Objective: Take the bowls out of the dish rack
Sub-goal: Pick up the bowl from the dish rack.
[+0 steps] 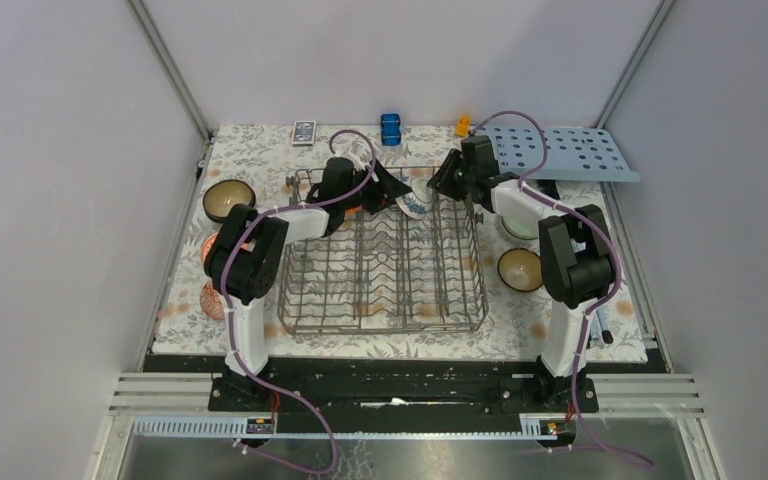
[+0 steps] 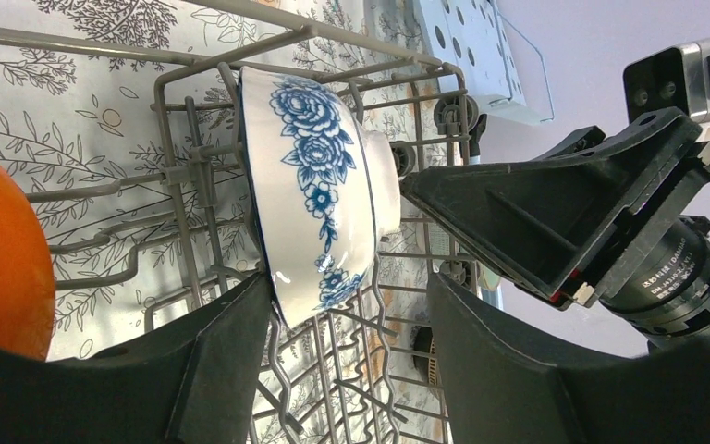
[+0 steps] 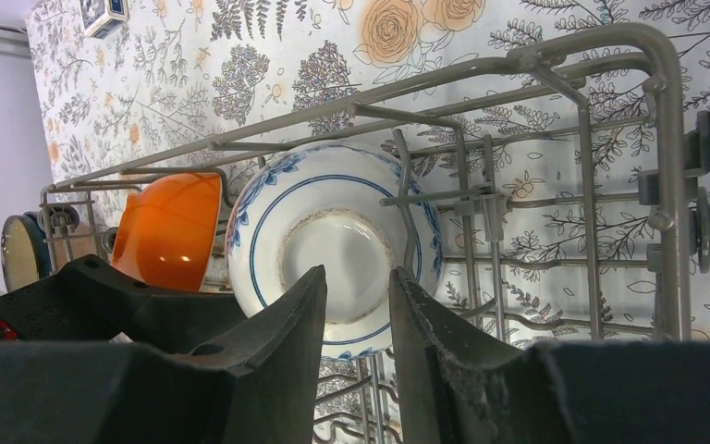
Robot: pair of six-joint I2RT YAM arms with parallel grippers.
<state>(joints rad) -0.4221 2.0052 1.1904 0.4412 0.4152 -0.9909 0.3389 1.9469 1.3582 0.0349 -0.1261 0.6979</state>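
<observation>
1. At the far end of the rack [image 1: 385,325], a blue-and-white bowl [image 1: 415,205] stands on edge among the tines, its foot turned toward the right arm.
2. Orange bowl [image 3: 166,227] sits just beside it on the left arm's side, also on edge in the rack.
3. Left gripper [image 2: 347,287]: released. Its fingers straddle the blue-and-white bowl's rim. One finger touches the rim and the other stands clear on the foot side.
4. Right gripper [image 3: 359,273]: fingers narrowly apart with nothing between them, tips right at the bowl's foot.
5. On the floral mat [image 1: 410,345] outside the rack are a left brown bowl [image 1: 228,200] and a right brown bowl [image 1: 520,268], both upright.
</observation>
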